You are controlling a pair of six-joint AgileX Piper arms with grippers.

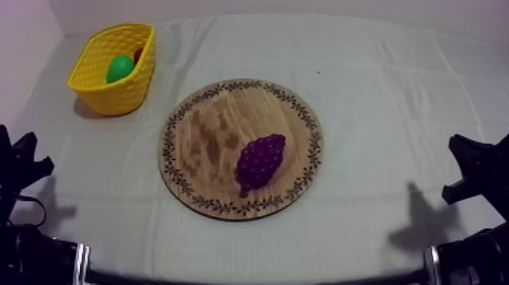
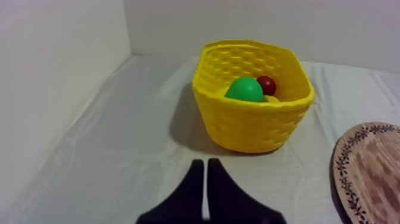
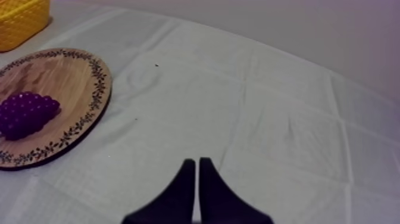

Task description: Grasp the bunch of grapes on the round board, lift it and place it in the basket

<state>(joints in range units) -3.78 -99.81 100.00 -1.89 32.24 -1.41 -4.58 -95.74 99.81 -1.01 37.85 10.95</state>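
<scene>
A purple bunch of grapes (image 1: 260, 160) lies on the round wooden board (image 1: 204, 136), toward its right front part; the right wrist view has the grapes (image 3: 25, 113) on the board (image 3: 65, 89) too. The yellow basket (image 1: 113, 68) stands at the back left and holds a green fruit (image 1: 120, 68) and a small red fruit (image 2: 266, 84). My left gripper (image 2: 205, 170) is shut on nothing, short of the basket (image 2: 253, 119). My right gripper (image 3: 197, 167) is shut as a narrow wedge over bare cloth, right of the board. Both arms are at the table's sides.
The left arm (image 1: 23, 163) and right arm (image 1: 477, 170) sit at the near corners. A wall runs close along the left of the basket. A yellowish fruit (image 2: 269, 99) peeks out beside the green fruit (image 2: 244, 89). Bare cloth lies between board and each gripper.
</scene>
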